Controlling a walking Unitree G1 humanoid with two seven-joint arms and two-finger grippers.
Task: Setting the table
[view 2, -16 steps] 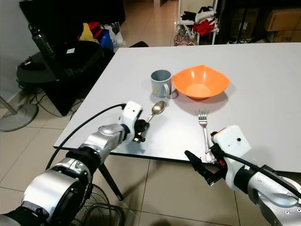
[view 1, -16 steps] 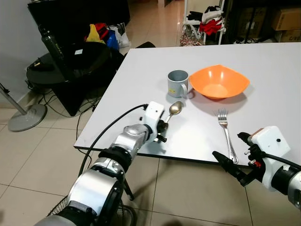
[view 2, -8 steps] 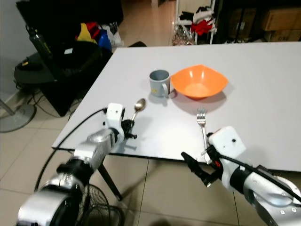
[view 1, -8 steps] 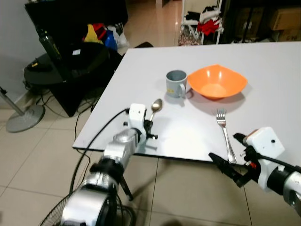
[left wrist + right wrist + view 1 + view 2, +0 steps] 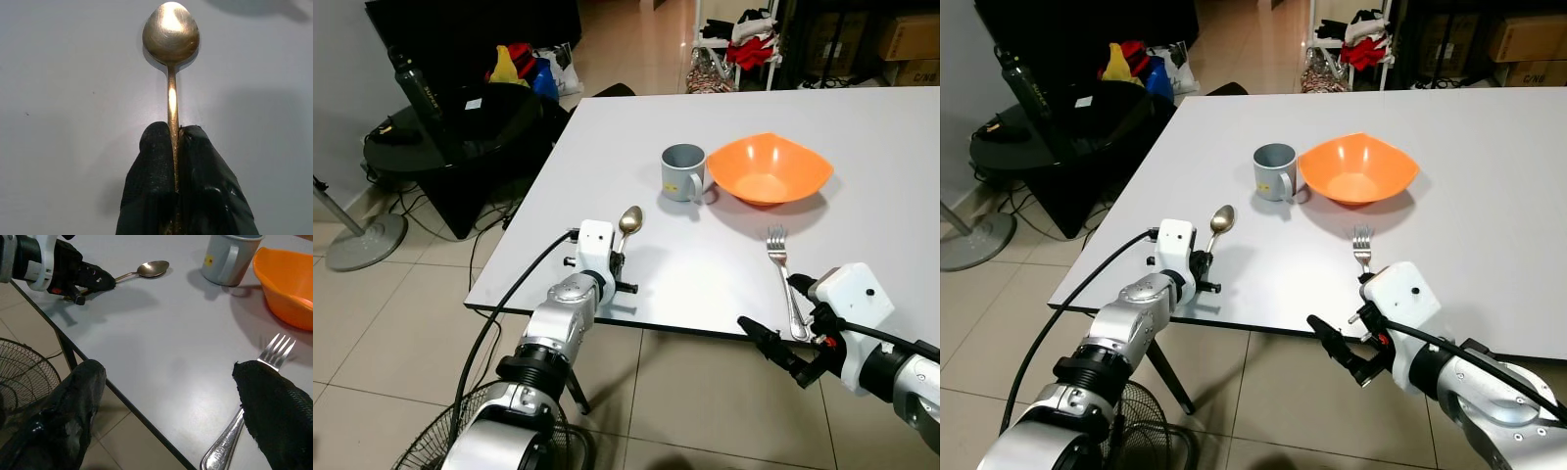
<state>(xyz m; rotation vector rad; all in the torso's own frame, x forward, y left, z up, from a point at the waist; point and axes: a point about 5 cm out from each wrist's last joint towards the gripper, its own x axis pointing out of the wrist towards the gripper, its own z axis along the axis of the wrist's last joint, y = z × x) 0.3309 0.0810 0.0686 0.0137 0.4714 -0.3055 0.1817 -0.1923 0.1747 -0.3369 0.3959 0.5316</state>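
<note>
Here, left gripper (image 5: 175, 142) clamping spoon (image 5: 170, 34)

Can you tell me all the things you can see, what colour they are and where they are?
table: 1, white, in front of the robot
bowl: 1, orange, on the table, far side
mug: 1, grey, just left of the bowl
spoon: 1, golden, on the table near the left edge, handle pinched by the left gripper
fork: 1, silver, on the table in front of the bowl
fan: 1, black wire cage, on the floor below the table edge
bottle: 1, dark, on the round black side table at the left
left gripper: black fingers, shut on the spoon handle
right gripper: black fingers, open, beside the fork handle
</note>
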